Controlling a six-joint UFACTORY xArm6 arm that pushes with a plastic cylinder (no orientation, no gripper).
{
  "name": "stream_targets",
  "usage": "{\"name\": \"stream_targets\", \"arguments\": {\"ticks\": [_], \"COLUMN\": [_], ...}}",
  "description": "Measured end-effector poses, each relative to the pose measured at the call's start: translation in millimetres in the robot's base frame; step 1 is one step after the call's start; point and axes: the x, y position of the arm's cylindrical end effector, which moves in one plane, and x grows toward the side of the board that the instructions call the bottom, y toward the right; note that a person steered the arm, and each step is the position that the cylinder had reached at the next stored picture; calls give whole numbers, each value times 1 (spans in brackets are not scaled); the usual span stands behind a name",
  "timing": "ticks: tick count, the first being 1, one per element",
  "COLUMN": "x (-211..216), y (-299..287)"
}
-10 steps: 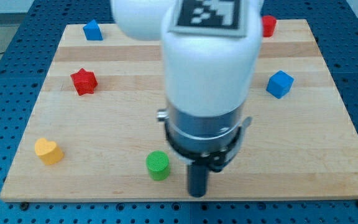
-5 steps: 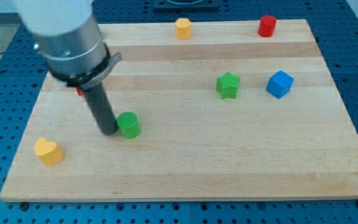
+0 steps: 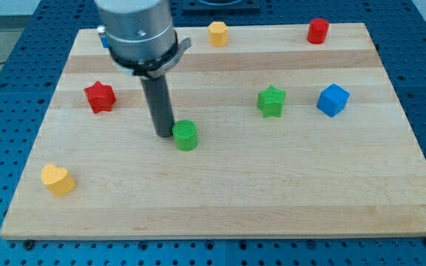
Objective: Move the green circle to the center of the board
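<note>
The green circle (image 3: 186, 135) lies on the wooden board (image 3: 220, 199), a little left of the board's middle. My tip (image 3: 164, 134) rests on the board right against the circle's left side. The rod rises from there to the arm's white and grey body at the view's top left.
A green star (image 3: 271, 100) and a blue cube (image 3: 333, 100) lie to the right. A red star (image 3: 100, 97) lies at the left, a yellow heart (image 3: 57, 179) at the bottom left. A yellow block (image 3: 217, 33) and a red block (image 3: 318, 31) sit at the top edge. A blue block shows behind the arm.
My tip and the green circle have moved right and up the view, from the lower left toward the board's middle. The red star is uncovered again.
</note>
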Motion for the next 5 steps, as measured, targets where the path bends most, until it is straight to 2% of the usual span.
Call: {"name": "stream_targets", "arguments": {"ticks": [2, 4, 5], "x": [38, 30, 44], "y": [-7, 57, 74]}}
